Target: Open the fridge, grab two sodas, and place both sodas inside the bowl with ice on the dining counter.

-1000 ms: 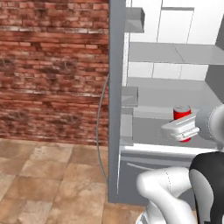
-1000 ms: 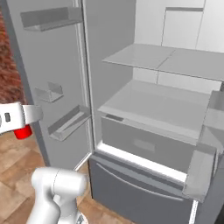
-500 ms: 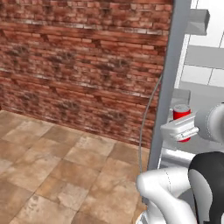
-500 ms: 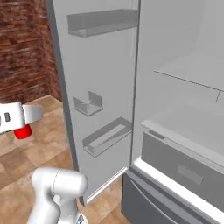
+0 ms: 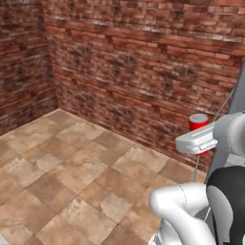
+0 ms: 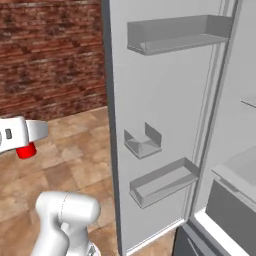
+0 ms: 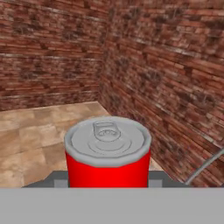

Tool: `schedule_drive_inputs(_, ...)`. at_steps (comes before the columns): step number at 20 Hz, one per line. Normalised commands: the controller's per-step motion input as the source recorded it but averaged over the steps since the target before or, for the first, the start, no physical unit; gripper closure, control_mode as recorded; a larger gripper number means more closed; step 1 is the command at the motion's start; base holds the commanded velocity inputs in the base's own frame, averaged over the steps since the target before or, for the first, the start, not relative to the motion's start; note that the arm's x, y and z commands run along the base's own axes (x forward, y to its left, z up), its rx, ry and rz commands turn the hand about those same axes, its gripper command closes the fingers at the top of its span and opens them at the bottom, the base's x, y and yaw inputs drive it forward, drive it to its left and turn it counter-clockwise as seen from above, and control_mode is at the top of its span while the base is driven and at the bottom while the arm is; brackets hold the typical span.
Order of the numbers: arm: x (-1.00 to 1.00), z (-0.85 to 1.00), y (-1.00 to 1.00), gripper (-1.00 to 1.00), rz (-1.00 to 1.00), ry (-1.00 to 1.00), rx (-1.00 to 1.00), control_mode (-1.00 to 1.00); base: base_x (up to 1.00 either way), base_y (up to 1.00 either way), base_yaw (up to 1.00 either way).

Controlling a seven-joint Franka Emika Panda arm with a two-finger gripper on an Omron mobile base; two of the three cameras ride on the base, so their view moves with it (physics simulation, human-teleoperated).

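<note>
The jaws pinch the small red cylindrical soda can [image 7: 107, 154] upright, at about three o'clock in the left base view. At three o'clock of it in the right base view, the tall grey fridge [image 6: 165, 120] stands open. By my judgement one soda is fetched; its trip to the bowl and the second soda remain.

Pincer [image 6: 20, 142] grips red can [image 6: 26, 150] over tile floor [image 6: 75, 150]; fridge [image 6: 165, 125] door open beside.

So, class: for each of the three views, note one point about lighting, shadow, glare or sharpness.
Left base view: even, flat light on the brick wall, no glare.
Right base view: the fridge door looks uniformly pale, its shelves only softly shaded.
Hand view: the red can held in the hand is fairly sharp, with no highlight on its lid; the bricks behind look soft.
</note>
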Motion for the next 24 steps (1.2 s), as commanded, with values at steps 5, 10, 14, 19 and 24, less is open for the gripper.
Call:
schedule_drive_inputs(5,0.00,0.00,0.00,1.00,0.00,0.00,0.00,1.00,0.10,1.00,0.23)
schedule_drive_inputs(10,0.00,0.00,0.00,1.00,0.00,0.00,0.00,1.00,0.53,1.00,0.13)
schedule_drive_inputs(14,0.00,0.00,0.00,1.00,0.00,0.00,0.00,1.00,0.82,0.88,0.13)
schedule_drive_inputs(19,0.00,0.00,0.00,1.00,0.00,0.00,0.00,1.00,0.93,0.65,0.19)
schedule_drive_inputs(24,0.00,0.00,0.00,1.00,0.00,0.00,0.00,1.00,0.95,0.70,0.18)
